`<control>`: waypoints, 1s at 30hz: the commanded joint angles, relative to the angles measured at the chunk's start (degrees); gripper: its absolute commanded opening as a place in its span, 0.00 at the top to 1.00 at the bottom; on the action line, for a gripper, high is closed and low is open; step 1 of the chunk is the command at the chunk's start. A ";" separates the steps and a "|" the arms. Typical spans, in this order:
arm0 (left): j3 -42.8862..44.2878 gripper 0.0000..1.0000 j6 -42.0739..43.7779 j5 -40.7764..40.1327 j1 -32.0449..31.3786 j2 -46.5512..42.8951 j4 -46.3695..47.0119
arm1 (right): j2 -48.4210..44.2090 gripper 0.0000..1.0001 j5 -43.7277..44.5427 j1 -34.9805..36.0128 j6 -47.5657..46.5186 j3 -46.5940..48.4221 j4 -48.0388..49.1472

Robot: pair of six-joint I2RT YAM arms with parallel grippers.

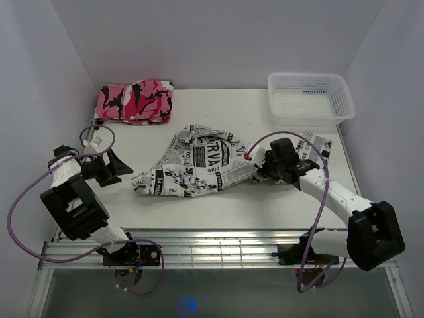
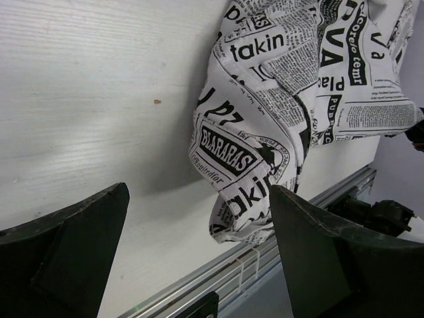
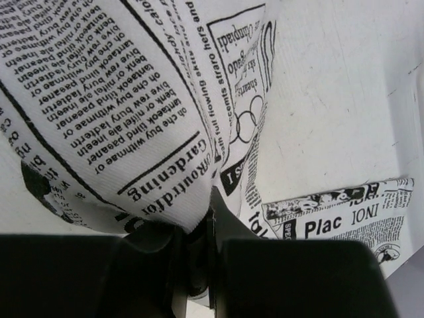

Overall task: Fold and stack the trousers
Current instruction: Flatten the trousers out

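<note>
Two readable prints on trousers: "takin", "Plac"; right claw pinching them.

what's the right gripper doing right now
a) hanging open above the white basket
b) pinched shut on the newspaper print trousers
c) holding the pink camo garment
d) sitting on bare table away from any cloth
B: in the right wrist view the right gripper has its jaws closed on a fold of the trousers.
</note>
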 commanded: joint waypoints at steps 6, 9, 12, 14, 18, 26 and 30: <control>0.79 0.02 7.19 12.49 -4.19 -1.72 -3.72 | 0.80 0.92 -4.95 -6.26 -0.60 4.76 -2.65; 1.32 0.02 14.73 8.81 -9.20 -5.31 -4.62 | 1.77 0.92 -5.83 -6.35 -0.07 5.55 -3.36; 3.60 0.02 21.44 5.12 -10.19 -10.76 -4.70 | 4.05 0.92 -6.53 -6.52 0.54 6.52 -4.76; 6.94 0.02 35.64 2.84 -10.28 -11.74 -9.42 | 5.72 0.92 -6.62 -7.13 0.81 6.43 -4.85; 6.96 0.02 56.31 -2.69 -10.28 -15.77 -20.06 | 8.18 0.92 -7.85 -9.33 1.60 7.31 -5.90; -9.21 0.02 70.25 -8.25 -15.28 -31.68 -15.97 | 14.77 0.92 -9.52 -11.88 3.53 10.83 -8.89; -14.14 0.02 60.95 -9.74 -22.03 -34.76 -5.80 | 17.15 0.92 -10.22 -12.41 4.85 12.49 -9.77</control>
